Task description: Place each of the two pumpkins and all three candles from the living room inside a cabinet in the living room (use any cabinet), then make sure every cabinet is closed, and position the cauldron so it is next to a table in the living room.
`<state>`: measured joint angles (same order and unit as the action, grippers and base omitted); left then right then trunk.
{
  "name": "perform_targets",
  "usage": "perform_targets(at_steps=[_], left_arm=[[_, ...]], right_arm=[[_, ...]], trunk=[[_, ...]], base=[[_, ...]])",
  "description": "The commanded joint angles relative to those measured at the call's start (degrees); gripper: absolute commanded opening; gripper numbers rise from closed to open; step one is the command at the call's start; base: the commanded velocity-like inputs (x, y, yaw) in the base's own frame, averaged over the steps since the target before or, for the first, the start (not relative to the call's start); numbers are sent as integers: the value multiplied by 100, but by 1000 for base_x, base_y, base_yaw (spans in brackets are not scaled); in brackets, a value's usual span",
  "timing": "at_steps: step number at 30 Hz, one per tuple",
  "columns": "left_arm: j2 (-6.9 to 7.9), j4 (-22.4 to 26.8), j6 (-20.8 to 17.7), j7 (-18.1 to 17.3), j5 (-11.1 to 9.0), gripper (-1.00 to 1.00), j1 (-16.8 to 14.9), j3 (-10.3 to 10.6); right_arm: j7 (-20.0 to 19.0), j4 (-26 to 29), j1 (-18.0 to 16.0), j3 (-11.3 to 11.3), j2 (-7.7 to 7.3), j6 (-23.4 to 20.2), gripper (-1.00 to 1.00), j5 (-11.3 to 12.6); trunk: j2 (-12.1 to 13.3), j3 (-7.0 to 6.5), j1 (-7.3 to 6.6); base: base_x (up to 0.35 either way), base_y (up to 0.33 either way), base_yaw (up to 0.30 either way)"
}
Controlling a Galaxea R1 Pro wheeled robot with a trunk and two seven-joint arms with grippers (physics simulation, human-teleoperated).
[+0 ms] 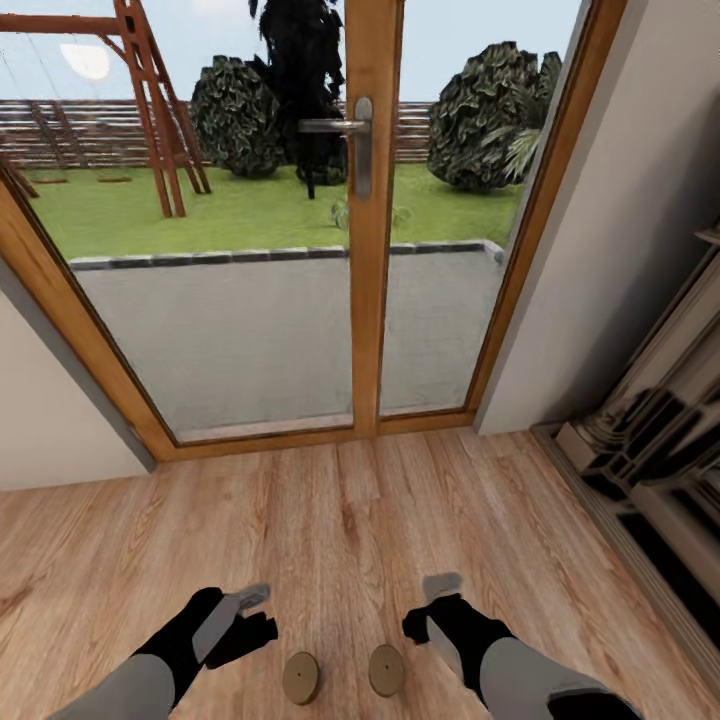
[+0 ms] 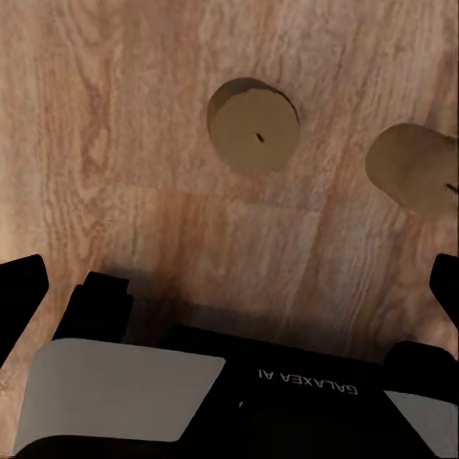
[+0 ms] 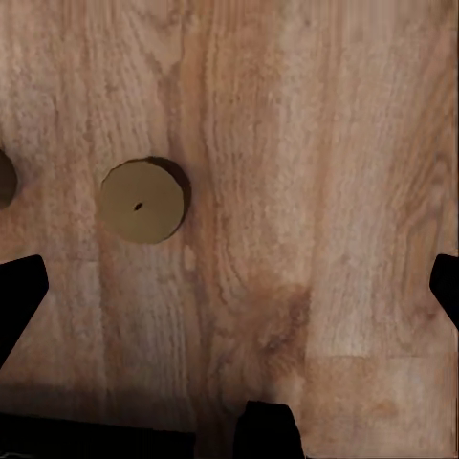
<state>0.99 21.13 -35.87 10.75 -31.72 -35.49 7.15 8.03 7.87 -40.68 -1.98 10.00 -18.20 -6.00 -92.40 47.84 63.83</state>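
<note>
Light wood-plank floor (image 1: 350, 520), two squat tan candles (image 1: 301, 677) side by side on it.

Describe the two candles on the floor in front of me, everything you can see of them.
The two candles are squat tan-beige discs that stand upright on the wooden floor, side by side and apart, between the left gripper and the right gripper. Each has a flat top with a tiny dark wick mark at its centre, plain in the left wrist view and the right wrist view. They look matte and waxy. Neither gripper touches them; both are open above the floor.
</note>
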Motion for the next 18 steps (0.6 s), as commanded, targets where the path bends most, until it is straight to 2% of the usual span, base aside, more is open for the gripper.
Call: perform_targets(at_steps=[1, 4, 5, 7, 9, 11, 13, 15, 16, 18], left_arm=[[-3, 218, -159, 142, 10, 100, 22, 5], [-7, 587, -396, 340, 5, 100, 22, 20], [3, 631, -424, 365, -1, 100, 23, 23], [33, 660, -452, 383, -17, 100, 24, 11], [86, 674, -470, 389, -28, 100, 24, -45], [198, 676, -472, 388, -39, 100, 26, -188], [226, 632, -473, 381, -37, 100, 31, -285], [142, 575, -465, 379, -33, 100, 32, -303], [49, 538, -461, 381, -30, 100, 33, -307], [-14, 508, -458, 383, -24, 100, 33, -308]], right_arm=[[-3, 16, -54, 8, 0, -259, 100, 201], [-3, 92, -254, 5, 0, -968, 100, 965], [0, 96, -293, 7, 0, -1069, 100, 1130], [0, 94, -326, 10, 0, -1156, 100, 1274], [0, 97, -349, 7, 0, -1206, 100, 1364], [-2, 92, -359, 10, 0, -1220, 100, 1406], [-9, 79, -348, -5, 0, -1067, 100, 1410], [-26, 77, -340, -14, 0, -949, 100, 1405], [-32, 76, -335, -18, 0, -903, 100, 1398], [-38, 75, -331, -20, 0, -878, 100, 1394]], trunk=[[0, 2, 0], [0, 2, 0], [0, 2, 0], [0, 2, 0], [0, 2, 0], [-40, 20, 22], [-120, 56, 66], [-200, 92, 110], [-240, 110, 132], [-321, 146, 176]], base=[[0, 0, 0], [0, 0, 0], [0, 0, 0], [0, 0, 0], [0, 0, 0], [0, 0, 0], [0, 0, 0], [0, 0, 0], [0, 0, 0], [0, 0, 0]])
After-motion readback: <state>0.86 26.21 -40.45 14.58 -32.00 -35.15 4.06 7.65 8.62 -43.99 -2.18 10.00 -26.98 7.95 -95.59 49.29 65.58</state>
